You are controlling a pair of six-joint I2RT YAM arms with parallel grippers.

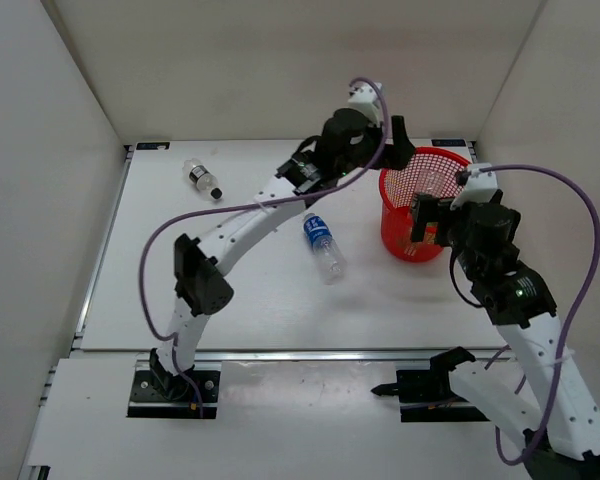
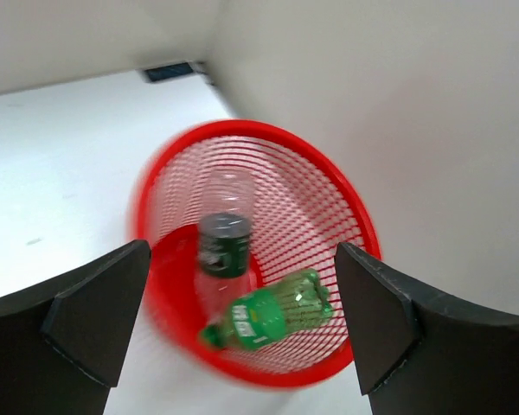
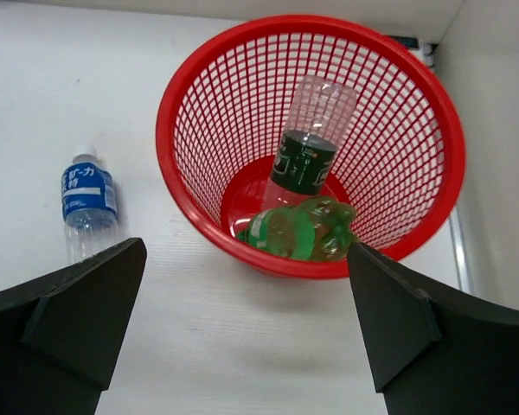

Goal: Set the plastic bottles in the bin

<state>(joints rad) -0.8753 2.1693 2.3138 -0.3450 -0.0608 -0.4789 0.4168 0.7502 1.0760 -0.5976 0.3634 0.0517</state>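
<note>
The left tool [image 2: 242,303] is hovering above the red bin [image 1: 400,238], its jaws standing wide apart with nothing between them. Down inside the bin, the green bottle [image 3: 303,229] is lying on its side across the bottom, and the clear bottle with the dark green band [image 3: 310,147] is leaning against the mesh wall just beside it. The right tool [image 3: 246,294] is hanging near the bin's near side, its jaws also spread wide and gripping nothing. Out on the white surface [image 1: 240,290], the blue-labelled bottle [image 1: 322,245] is lying flat left of the bin, and the black-capped bottle [image 1: 202,178] is lying well apart near the far left.
</note>
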